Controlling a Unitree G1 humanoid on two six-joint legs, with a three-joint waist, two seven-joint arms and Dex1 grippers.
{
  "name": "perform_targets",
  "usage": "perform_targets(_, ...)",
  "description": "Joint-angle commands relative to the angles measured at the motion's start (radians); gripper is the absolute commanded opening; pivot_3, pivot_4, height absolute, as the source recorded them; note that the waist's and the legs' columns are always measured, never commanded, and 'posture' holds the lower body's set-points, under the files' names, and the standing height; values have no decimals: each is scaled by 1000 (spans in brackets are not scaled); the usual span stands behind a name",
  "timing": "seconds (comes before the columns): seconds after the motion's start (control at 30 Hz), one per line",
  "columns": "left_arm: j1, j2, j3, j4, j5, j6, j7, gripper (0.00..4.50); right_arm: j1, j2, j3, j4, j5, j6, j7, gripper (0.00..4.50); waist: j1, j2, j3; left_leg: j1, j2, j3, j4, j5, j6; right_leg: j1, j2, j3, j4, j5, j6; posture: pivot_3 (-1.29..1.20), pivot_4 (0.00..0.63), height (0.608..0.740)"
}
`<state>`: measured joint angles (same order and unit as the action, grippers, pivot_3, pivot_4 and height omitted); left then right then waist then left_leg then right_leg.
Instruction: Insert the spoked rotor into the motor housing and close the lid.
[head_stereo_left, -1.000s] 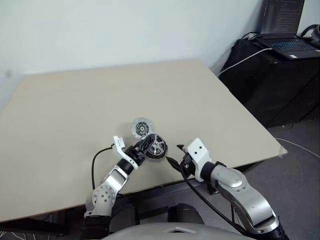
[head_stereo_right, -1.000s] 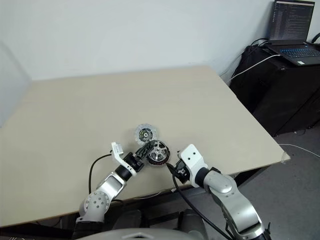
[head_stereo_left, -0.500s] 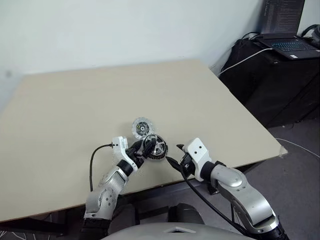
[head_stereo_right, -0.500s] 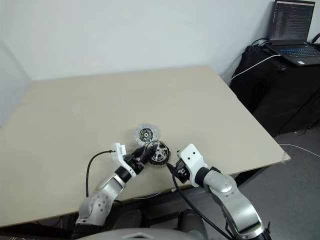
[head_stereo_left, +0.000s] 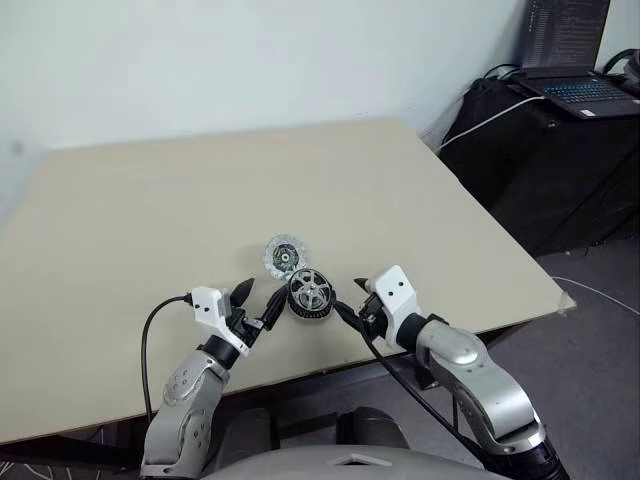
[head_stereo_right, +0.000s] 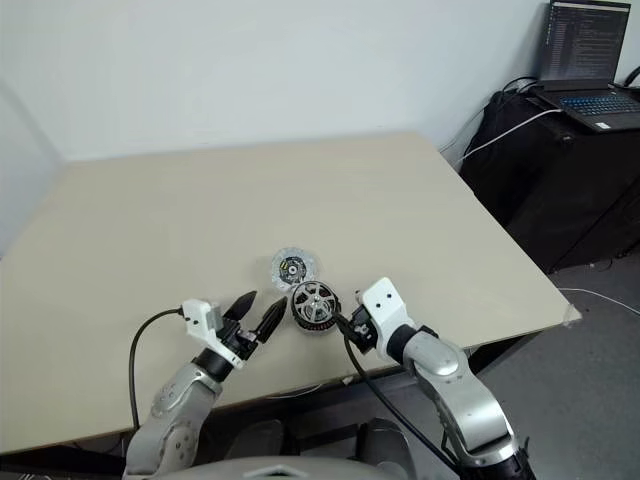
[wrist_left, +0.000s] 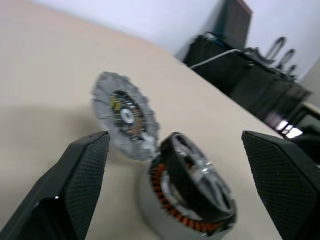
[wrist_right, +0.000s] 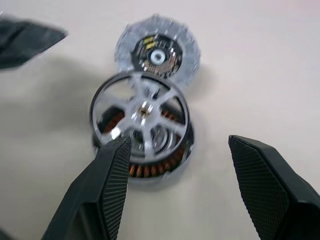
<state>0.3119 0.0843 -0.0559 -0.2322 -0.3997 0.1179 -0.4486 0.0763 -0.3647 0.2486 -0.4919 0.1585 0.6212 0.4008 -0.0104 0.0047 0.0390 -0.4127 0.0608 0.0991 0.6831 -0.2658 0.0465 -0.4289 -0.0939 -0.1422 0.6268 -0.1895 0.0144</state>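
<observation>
On the beige table (head_stereo_left: 150, 220), the spoked rotor (wrist_right: 141, 116), a dark ring with silver spokes meeting at a hub, sat tilted on top of the motor housing (wrist_right: 150, 159), a round silver-grey cup with a ring of copper windings inside, not yet seated flush. Both lay just ahead of my two grippers, between them. The lid (wrist_right: 157, 53), a silver-grey disc ringed with pale segments, lay flat just beyond, touching the housing's far edge. My left gripper (head_stereo_right: 256, 312) was spread wide and held nothing, pointing level at the housing from beside it. My right gripper (head_stereo_left: 348, 304) also stood open and empty, angled slightly downward. I judged the rotor rigid, light and smooth; its thin spokes looked bendable, so the rim seemed the safest place to press or pinch.
</observation>
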Motion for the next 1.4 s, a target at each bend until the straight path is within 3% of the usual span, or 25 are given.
perform_targets(0.03, 22, 15, -14, -54, 51, -35, 22, 4462, -40, 20, 2, 9, -8, 1, -13, 3310, 0, 1, 0, 0, 0, 0, 0, 0, 0, 0, 0, 0, 0, 0, 0, 0, 0, 740)
perform_targets(0.17, 63, 38, -7, -67, 94, -55, 41, 4462, -78, 37, 48, 35, -24, 0, -4, 3310, -1, 1, 1, 0, 0, 0, 0, 0, 0, 0, 0, 0, 0, 0, 0, 0, 0, 740)
perform_targets(0.63, 116, 107, -64, -109, 170, -76, 28, 12, -168, 63, 117, 106, -38, 35, 36, 3310, 0, 4, 2, 0, 0, 1, 0, 0, 0, -1, -1, 0, 0, 0, 0, 0, 0, 740)
perform_targets(0.8, 97, 101, -77, -153, 168, -19, 59, 0, -180, 60, 105, 108, -39, 59, 35, 4461, 0, 5, 3, 0, 0, 1, 0, 0, 0, -1, -1, -1, 0, 0, 0, 0, 0, 740)
perform_targets(1.1, 86, 92, -103, -173, 165, 8, 78, 0, -217, 40, 74, 156, -47, 91, 33, 4487, 0, 5, 2, 0, 0, 1, 0, 0, 0, -1, -1, 0, 0, 0, 0, 0, 0, 740)
perform_targets(1.2, 85, 92, -105, -172, 160, 5, 79, 0, -228, 37, 69, 168, -41, 98, 38, 3884, 0, 5, 3, 0, 0, 1, 0, 0, 0, -1, 0, 0, 1, 0, 0, 0, 0, 740)
perform_targets(1.4, 92, 97, -99, -165, 159, -7, 77, 0, -243, 39, 81, 198, -45, 108, 41, 1918, 0, 5, 3, 0, 0, 1, 0, 0, 0, -1, 0, 0, 1, 0, 0, 0, 0, 740)
